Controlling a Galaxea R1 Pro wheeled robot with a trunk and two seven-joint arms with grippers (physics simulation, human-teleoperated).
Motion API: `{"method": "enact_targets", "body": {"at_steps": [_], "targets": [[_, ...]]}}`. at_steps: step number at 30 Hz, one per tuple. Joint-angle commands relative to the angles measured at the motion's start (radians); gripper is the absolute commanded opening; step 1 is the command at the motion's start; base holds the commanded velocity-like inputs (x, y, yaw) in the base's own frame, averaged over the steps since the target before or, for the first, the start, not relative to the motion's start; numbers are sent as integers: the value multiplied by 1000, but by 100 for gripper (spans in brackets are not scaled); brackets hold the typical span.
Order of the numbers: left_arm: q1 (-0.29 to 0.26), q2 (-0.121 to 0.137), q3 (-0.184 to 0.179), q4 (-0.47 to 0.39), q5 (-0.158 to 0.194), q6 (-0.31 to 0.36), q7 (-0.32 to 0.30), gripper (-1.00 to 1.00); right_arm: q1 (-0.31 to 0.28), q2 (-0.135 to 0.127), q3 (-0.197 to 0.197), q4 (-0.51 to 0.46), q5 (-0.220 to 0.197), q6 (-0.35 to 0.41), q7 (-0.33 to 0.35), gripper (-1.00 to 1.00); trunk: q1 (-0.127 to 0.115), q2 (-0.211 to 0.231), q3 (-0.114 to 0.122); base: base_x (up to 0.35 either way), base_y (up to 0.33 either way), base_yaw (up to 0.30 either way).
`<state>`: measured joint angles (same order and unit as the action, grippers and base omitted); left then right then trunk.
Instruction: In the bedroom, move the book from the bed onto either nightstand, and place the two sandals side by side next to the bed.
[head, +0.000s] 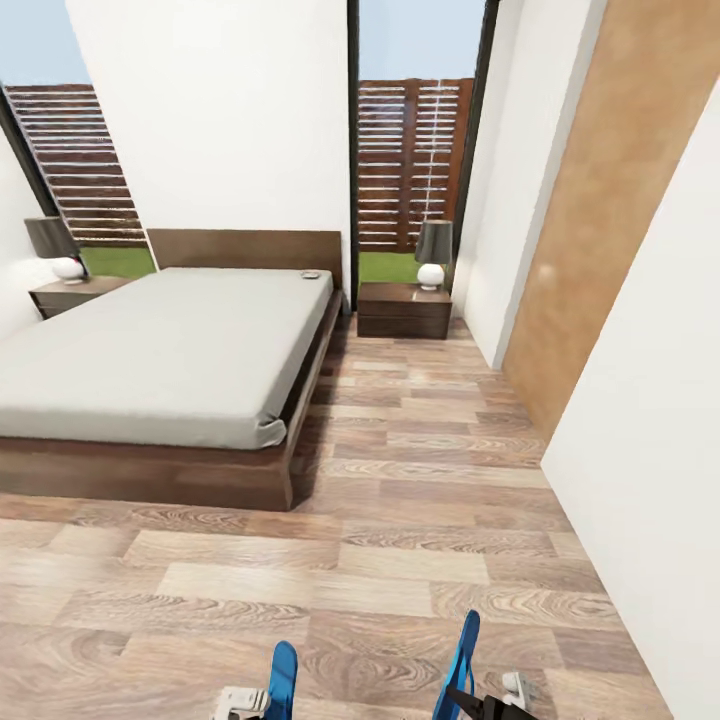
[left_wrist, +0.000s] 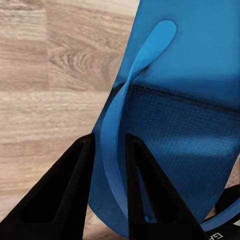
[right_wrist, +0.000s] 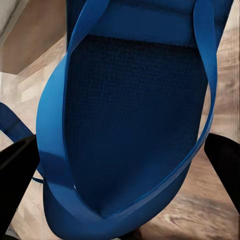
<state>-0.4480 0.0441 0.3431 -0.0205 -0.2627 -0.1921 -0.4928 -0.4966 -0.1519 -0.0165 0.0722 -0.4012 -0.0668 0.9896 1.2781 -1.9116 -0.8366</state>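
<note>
Two bright-blue sandals are held upright at the near edge of the head view. My left gripper (left_wrist: 109, 141) is shut on the thin strap of the left sandal (head: 283, 678) (left_wrist: 195, 90). My right gripper (right_wrist: 120, 162) is shut across the sole of the right sandal (head: 463, 650) (right_wrist: 130, 115), with one black finger on each side. The bed (head: 150, 350) stands ahead on the left. The book (head: 310, 274) lies on its mattress, small and dark, near the headboard's right end. One nightstand (head: 404, 310) stands right of the bed, the other nightstand (head: 72, 294) left of it.
Each nightstand carries a lamp (head: 433, 255) with a white base. Wood-plank floor (head: 400, 520) stretches from me to the bed's right side. A white wall (head: 650, 420) and a tan door panel (head: 600, 220) close in on the right. Tall windows show a slatted fence.
</note>
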Motion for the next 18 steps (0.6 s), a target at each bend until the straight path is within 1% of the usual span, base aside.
{"method": "enact_targets", "body": {"at_steps": [1, 9, 12, 18], "targets": [[0, 0, 8, 1, -12, -6, 0, -100, -2, 0, -1, 4, 1, -7, 3, -100, 0, 0, -1, 0, 0, -283], [0, 0, 8, 1, -12, -6, 0, -100, -2, 0, -2, 4, 1, -7, 3, -100, 0, 0, -1, 0, 0, -279], [0, 0, 8, 1, -12, -6, 0, -100, -2, 0, -2, 5, 1, -7, 4, -100, 0, 0, -1, 0, 0, -96], [0, 0, 7, 1, -12, -6, 0, -100, -2, 0, -2, 5, 1, -7, 4, -100, 0, 0, -1, 0, 0, -14]]}}
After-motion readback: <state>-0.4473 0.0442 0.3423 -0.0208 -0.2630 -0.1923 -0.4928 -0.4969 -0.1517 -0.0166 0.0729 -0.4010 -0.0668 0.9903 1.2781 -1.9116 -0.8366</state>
